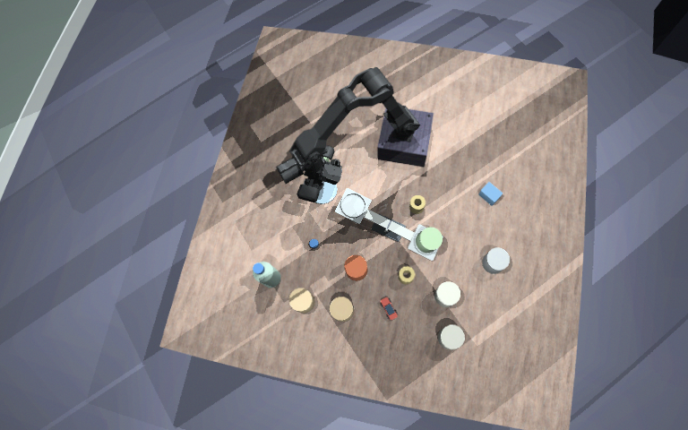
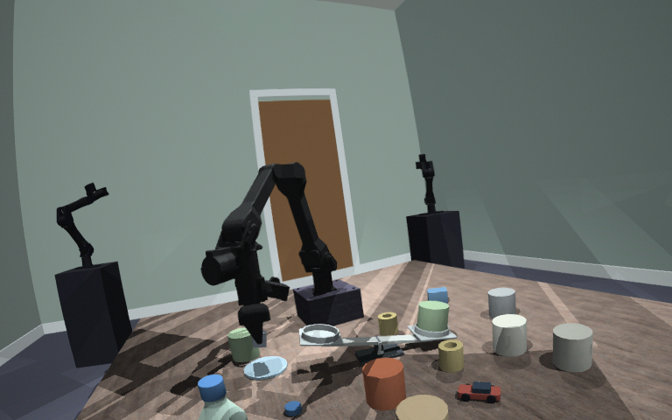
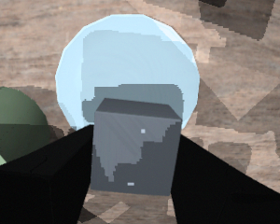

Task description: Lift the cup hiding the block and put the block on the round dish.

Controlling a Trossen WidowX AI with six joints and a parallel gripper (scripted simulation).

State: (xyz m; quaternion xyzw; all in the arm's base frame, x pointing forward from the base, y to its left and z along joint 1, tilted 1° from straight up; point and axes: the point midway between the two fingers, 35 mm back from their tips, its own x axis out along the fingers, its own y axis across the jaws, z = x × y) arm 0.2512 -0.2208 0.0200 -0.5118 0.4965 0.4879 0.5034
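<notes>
1. Grey, matte, square-edged: that's the block (image 3: pixel 136 146) we've got pinched in the hand (image 3: pixel 135 168), fingers closed on its two flat sides, w/ the top face showing btwn them.
2. We're holding it right over the round dish (image 3: pixel 124 56), a pale blue, flat, glossy-looking disc on the wood-grain table (image 1: pixel 523 159). Block isn't down yet imo; in the exterior view the dish (image 2: pixel 265 367) sits lower than the hand (image 2: pixel 257 332), so there's a gap.
3. Lifted green cup (image 2: pixel 242 345) is parked just beside the dish, not over it, prob to respect the no-cup-above-dish rule.
4. Other green cup (image 2: pixel 432 315) sits upright on the far pad of the balance (image 2: pixel 376 340). The near pad carries only an open ring, and it hangs higher.
5. Flat faces = easy grip, no rolling when set down. Next thing we'd need: lower, release, back off w/o bumping either cup.
</notes>
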